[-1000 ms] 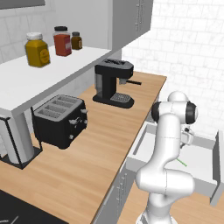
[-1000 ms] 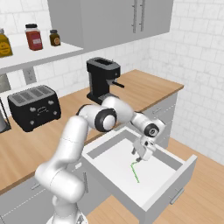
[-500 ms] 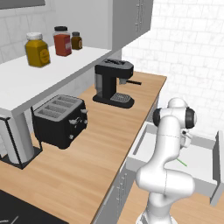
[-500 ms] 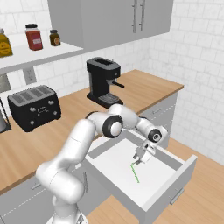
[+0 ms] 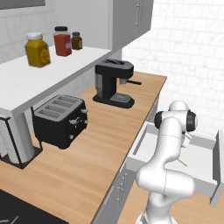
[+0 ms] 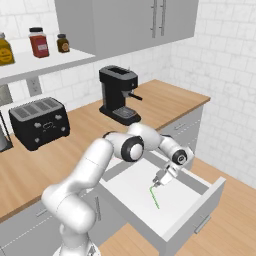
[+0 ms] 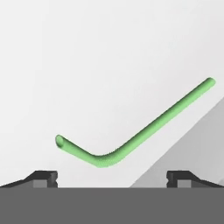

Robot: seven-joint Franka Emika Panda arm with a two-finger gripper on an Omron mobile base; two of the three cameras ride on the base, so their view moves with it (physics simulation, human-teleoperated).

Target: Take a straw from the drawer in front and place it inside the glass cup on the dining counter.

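The drawer [image 6: 201, 213] stands pulled out below the wood worktop, its pale inside bare except for the straw [image 6: 154, 196]. The straw is thin, green and bent, and lies flat on the drawer floor [image 5: 181, 162]. My gripper [image 6: 159, 181] reaches down into the drawer, just above the straw's upper end, with its jaws open. In the hand view the straw [image 7: 131, 142] lies close ahead, its bend between my two fingertips [image 7: 43, 177], with nothing gripped. The glass cup and the dining counter are out of view.
A black coffee machine [image 6: 118, 94] and a black toaster [image 6: 39, 122] stand on the wall-side worktop [image 6: 165, 102]. Jars [image 5: 62, 41] sit on the white shelf above. The drawer's front panel [image 5: 217, 166] juts out into the floor space.
The arm has stretched forward and the hand has sunk lower into the drawer, closer to the straw. The jaws stay open and the straw has not moved.
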